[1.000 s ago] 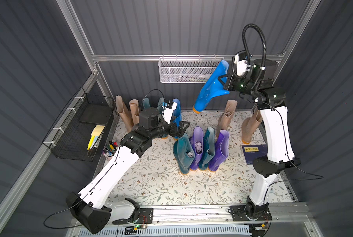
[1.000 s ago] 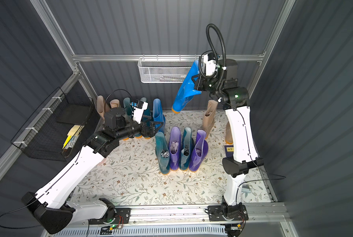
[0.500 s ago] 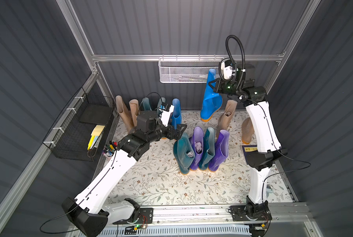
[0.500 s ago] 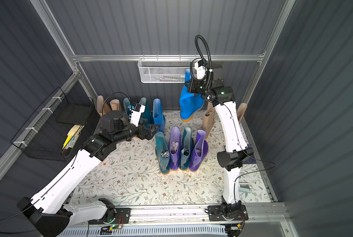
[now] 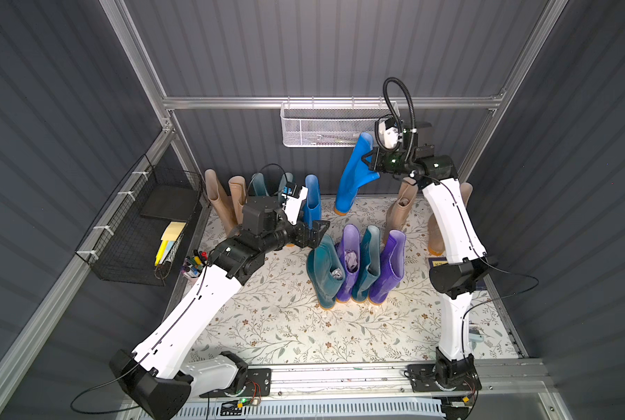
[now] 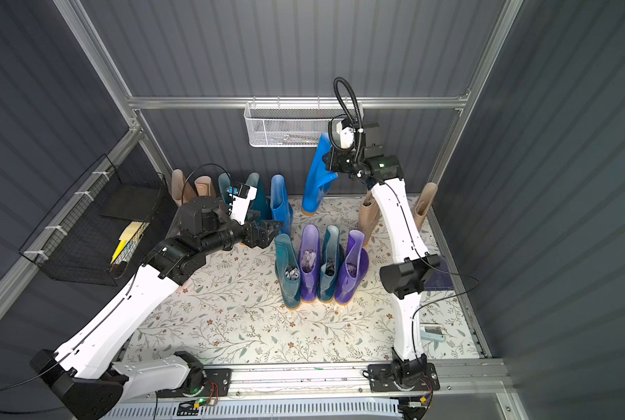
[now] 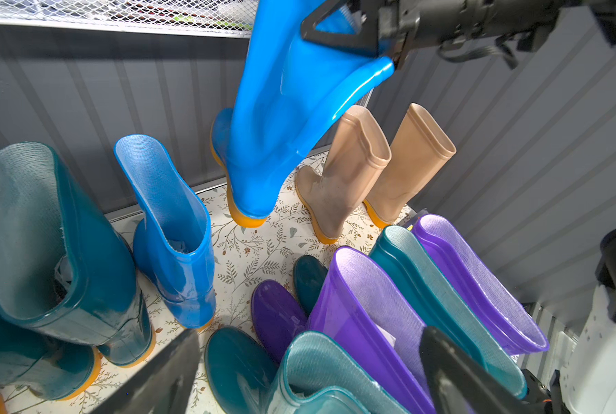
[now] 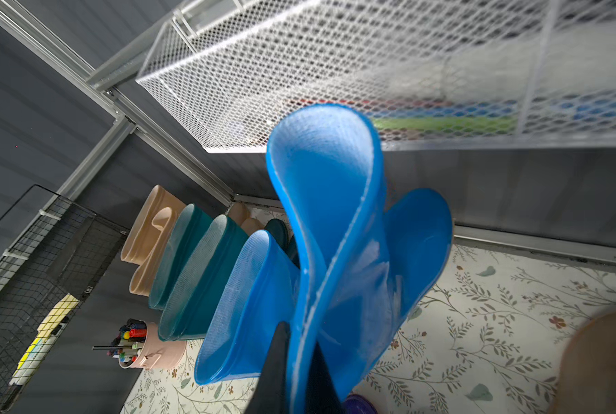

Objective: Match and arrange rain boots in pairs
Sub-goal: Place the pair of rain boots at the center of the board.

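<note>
The right gripper is clamped tight on the folded cuff of a bright blue rain boot, hanging it tilted, sole down, near the standing blue boot, presumably to pair them. Close to that boot, the left gripper gapes empty.

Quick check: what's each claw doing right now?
Left claw: open, holding nothing.
Right claw: closed on the blue boot, pinching its top rim.
</note>
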### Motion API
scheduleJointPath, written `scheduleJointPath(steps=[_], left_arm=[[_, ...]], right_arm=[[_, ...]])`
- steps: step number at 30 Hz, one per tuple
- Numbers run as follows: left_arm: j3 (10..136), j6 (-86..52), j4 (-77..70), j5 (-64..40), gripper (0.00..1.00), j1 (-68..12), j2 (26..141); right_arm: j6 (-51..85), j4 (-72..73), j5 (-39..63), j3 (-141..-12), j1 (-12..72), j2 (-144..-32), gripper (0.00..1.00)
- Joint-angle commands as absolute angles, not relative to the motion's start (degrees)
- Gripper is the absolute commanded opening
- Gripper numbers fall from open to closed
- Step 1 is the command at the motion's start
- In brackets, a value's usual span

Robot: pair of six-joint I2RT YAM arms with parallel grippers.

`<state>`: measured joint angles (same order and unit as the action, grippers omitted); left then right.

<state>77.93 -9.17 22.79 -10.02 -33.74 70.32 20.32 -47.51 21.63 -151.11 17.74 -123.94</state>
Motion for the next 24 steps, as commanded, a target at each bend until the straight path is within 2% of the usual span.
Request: scheduleJointPath(steps=[1, 10, 24], left_arm=[[77.37, -7.82, 22.85, -9.72, 0.97, -33.93, 71.18], [78.10, -7.49, 23.18, -9.76, 0.97, -33.93, 71.82], [77.96, -7.47, 23.62, -9.45, 0.97, -33.93, 72.13]], right_arm=[[18.20, -42.66, 21.80, -150.31, 18.93, -125.57, 0.00], [15.67, -42.73, 19.01, -147.89, 21.26, -128.88, 0.00], [12.24, -42.98, 20.30, -145.98, 23.62, -129.36, 0.00]])
